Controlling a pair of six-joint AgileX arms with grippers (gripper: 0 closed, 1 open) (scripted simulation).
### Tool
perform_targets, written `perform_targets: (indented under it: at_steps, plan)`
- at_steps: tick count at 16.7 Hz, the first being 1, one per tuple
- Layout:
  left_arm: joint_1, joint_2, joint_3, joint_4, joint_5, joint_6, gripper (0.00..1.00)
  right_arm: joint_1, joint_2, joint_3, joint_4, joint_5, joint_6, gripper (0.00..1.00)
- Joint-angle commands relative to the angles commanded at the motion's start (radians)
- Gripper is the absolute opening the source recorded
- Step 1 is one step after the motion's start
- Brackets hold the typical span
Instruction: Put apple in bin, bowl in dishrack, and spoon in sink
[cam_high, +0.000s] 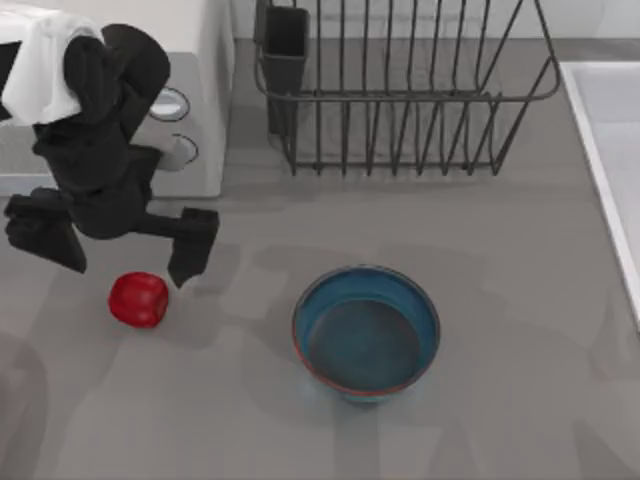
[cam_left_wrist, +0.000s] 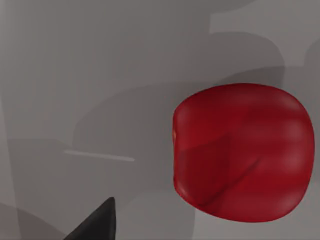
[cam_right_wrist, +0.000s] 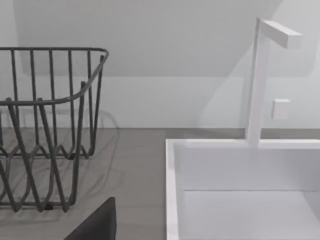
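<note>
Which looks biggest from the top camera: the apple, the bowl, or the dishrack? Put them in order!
1. The dishrack, the widest by far, though its top is cut off by the picture's edge.
2. The bowl, clearly smaller than the rack.
3. The apple, smallest, beside the left gripper.

Light was even and soft, without glare. Broad, faint-edged shadows of the arms lay across the grey worktop (cam_high: 520, 300). The apple (cam_high: 138, 299) showed a dull sheen, and the dishrack (cam_right_wrist: 45, 130) cast thin, pale shadows.
</note>
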Motion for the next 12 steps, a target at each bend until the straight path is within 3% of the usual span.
perform_targets:
  at_steps: [6, 12]
  plan:
    - [-0.007, -0.034, -0.057, 0.021, 0.000, -0.006, 1.00, 0.000, 0.000, 0.000, 0.000, 0.000, 0.000, 1.00]
    - [-0.011, 0.039, -0.171, 0.202, 0.001, -0.010, 1.00, 0.000, 0.000, 0.000, 0.000, 0.000, 0.000, 1.00]
